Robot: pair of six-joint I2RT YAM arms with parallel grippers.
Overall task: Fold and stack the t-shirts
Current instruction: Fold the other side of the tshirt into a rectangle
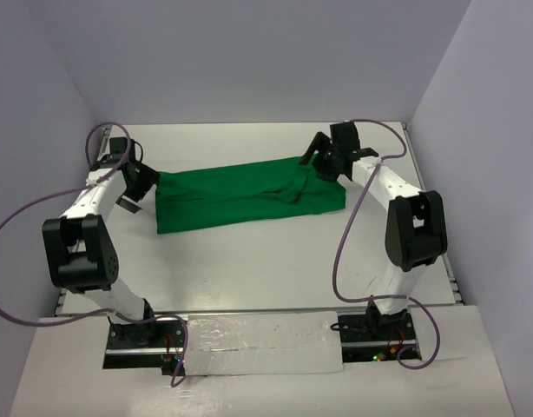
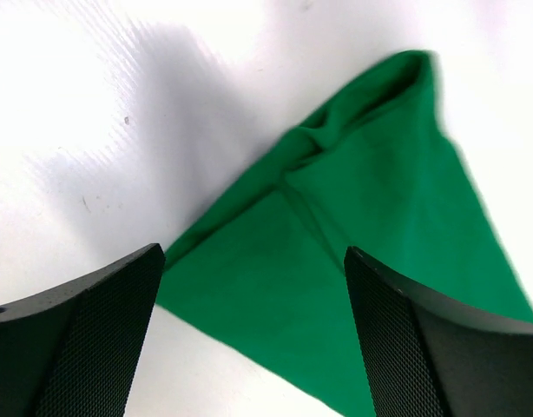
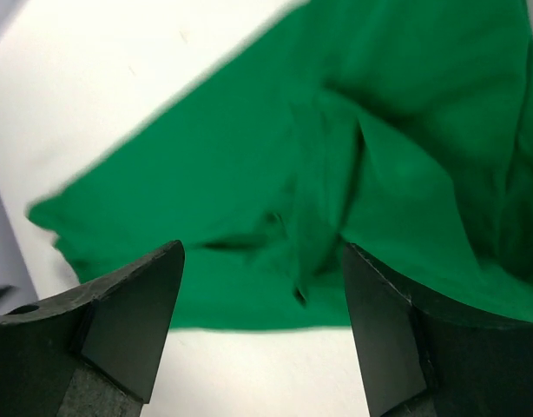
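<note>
A bright-green t-shirt [image 1: 245,198] lies folded into a long band across the back half of the white table [image 1: 275,278]. My left gripper [image 1: 143,178] hovers at the band's left end, jaws wide open with nothing between them; in the left wrist view the t-shirt [image 2: 371,226] runs to a corner under the black fingers [image 2: 101,339]. My right gripper [image 1: 323,156] hangs over the rumpled right end, open and empty. The right wrist view looks down on the creased t-shirt [image 3: 275,174] and its edge between the spread fingers [image 3: 136,321].
White walls [image 1: 249,52] close the table in at the back and both sides. A pale strip [image 1: 258,343] runs between the two arm bases at the near edge. Purple cables [image 1: 345,252] loop beside each arm.
</note>
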